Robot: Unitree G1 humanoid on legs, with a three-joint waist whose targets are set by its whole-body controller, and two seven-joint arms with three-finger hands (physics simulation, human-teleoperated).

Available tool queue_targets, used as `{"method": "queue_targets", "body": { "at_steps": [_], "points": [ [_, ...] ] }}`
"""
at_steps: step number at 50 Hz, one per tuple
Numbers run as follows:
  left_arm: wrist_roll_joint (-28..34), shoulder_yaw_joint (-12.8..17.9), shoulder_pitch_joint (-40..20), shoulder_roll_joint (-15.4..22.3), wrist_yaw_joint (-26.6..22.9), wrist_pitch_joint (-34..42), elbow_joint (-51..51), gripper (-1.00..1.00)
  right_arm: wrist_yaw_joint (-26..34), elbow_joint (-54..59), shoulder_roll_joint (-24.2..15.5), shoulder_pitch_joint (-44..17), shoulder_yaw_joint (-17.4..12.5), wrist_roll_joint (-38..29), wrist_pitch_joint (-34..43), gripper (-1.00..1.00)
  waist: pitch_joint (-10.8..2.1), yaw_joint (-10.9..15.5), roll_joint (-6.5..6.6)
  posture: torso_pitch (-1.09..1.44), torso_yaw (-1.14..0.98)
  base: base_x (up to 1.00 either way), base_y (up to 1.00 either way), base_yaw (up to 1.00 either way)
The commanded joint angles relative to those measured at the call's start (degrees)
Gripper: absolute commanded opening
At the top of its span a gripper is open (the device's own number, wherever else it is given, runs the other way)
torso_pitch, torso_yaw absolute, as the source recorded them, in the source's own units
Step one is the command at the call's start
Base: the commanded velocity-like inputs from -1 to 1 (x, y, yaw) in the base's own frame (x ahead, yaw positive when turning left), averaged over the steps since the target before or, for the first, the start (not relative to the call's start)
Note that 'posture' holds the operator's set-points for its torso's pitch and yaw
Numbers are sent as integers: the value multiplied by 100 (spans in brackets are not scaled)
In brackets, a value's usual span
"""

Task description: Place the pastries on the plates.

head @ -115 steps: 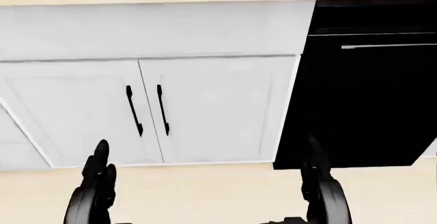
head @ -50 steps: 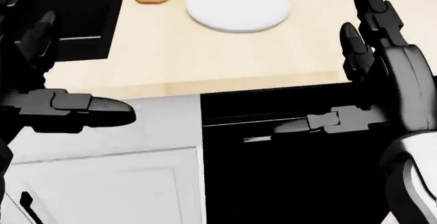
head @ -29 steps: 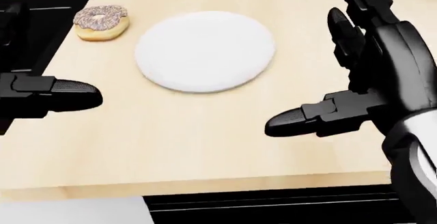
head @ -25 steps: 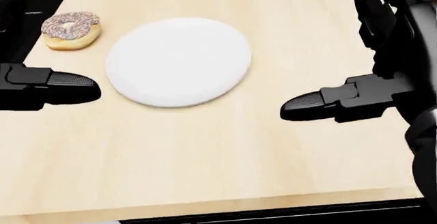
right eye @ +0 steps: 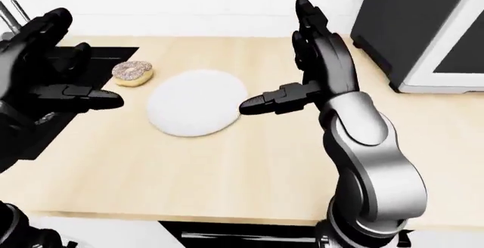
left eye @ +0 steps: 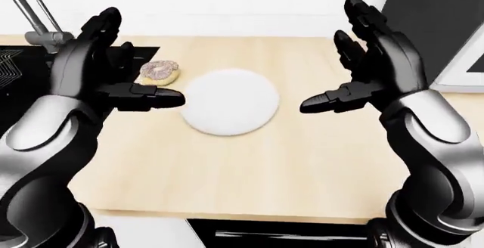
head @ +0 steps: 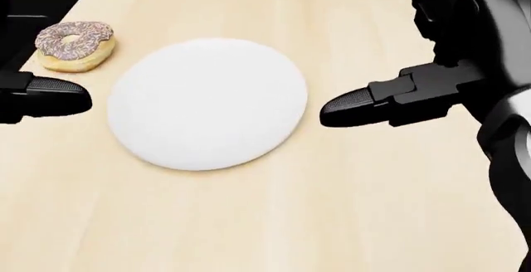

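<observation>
A doughnut with pale icing and sprinkles (head: pixel 75 46) lies on the light wooden counter (head: pixel 274 222), just left of an empty round white plate (head: pixel 207 103). My left hand (left eye: pixel 113 61) is open, raised above the counter left of the plate, its thumb (left eye: pixel 155 96) pointing right just below the doughnut. My right hand (left eye: pixel 363 55) is open and raised to the right of the plate, its thumb (head: pixel 357 102) pointing left toward the plate's rim. Both hands are empty.
A black sink (left eye: pixel 22 72) with a metal tap (left eye: pixel 30 15) is set into the counter at the left. A dark appliance (right eye: pixel 424 27) stands on the counter at the right. A white wall (left eye: pixel 227 4) runs behind the counter.
The camera has risen from the white cabinet doors to look down on the counter. Plate and doughnut came into view and grew larger. Both hands rose and stay open.
</observation>
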Motion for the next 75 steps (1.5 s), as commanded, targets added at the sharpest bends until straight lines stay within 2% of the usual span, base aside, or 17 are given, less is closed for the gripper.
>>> {"method": "queue_targets", "body": {
  "at_steps": [1,5,8,11,27,30,31,32,33,34,36,37,46,52,62,67,75],
  "points": [
    [54,63,-268,132,-64,-331,-48,100,-48,-176,-76,-217,-53,-65,-110,100,-219,39,77,0,0,19,0,0],
    [144,49,-383,221,-147,-383,169,100,-18,-152,-112,-321,-47,-92,-67,100,-87,91,16,0,0,23,0,0],
    [184,52,-417,237,-184,-388,221,100,9,-149,-147,-348,9,-156,-48,100,-105,86,-392,0,0,23,5,0],
    [209,62,-520,280,-201,-357,292,100,40,-126,-152,-470,-36,-177,41,100,-172,136,-348,0,0,29,14,0],
    [49,223,-786,526,-197,-242,498,100,124,-53,-196,-867,50,-314,265,100,-192,15,59,0,0,38,19,0],
    [11,231,-762,567,-184,-290,529,100,123,-20,-151,-893,56,-326,215,100,-197,-35,256,0,0,38,27,0],
    [-7,240,-762,575,-173,-282,524,100,130,-10,-153,-885,64,-331,189,100,-237,-46,379,0,0,24,16,0],
    [-12,228,-750,585,-171,-306,538,100,136,-6,-157,-888,47,-334,189,100,-319,-12,617,0,0,12,2,0],
    [-23,228,-751,592,-165,-317,555,100,139,-20,-162,-896,31,-333,208,100,-188,11,514,0,0,3,0,0],
    [-35,224,-751,594,-150,-321,560,100,145,-20,-162,-887,8,-329,191,100,-163,-78,553,0,0,0,0,0],
    [-72,233,-774,586,-114,-321,586,100,153,-37,-175,-881,-35,-314,196,100,-139,-112,441,0,0,0,0,0],
    [-65,188,-796,582,-95,-351,640,100,155,-32,-184,-858,-55,-308,171,100,-265,-37,362,0,0,0,0,0],
    [380,-233,-780,465,-217,-799,1090,100,176,-81,-278,-678,-144,-240,123,100,-184,82,-138,0,0,0,0,0],
    [1291,-625,-1045,373,-687,-1334,1953,100,192,14,-273,-484,-124,-259,-118,100,-303,161,-84,0,0,0,0,0],
    [2974,-1173,-1898,-204,-1337,-2664,4124,100,214,180,-220,-387,-66,-331,-366,100,-349,198,-224,0,0,0,0,0],
    [3917,-1446,-2229,-267,-1735,-3360,5370,100,214,111,-209,-390,-79,-342,-288,100,-368,209,-257,0,0,0,0,0],
    [5240,-1521,-3006,-224,-1795,-5401,8234,100,127,249,-109,-403,27,-400,-418,100,-407,224,-254,0,0,0,0,0]
  ]
}}
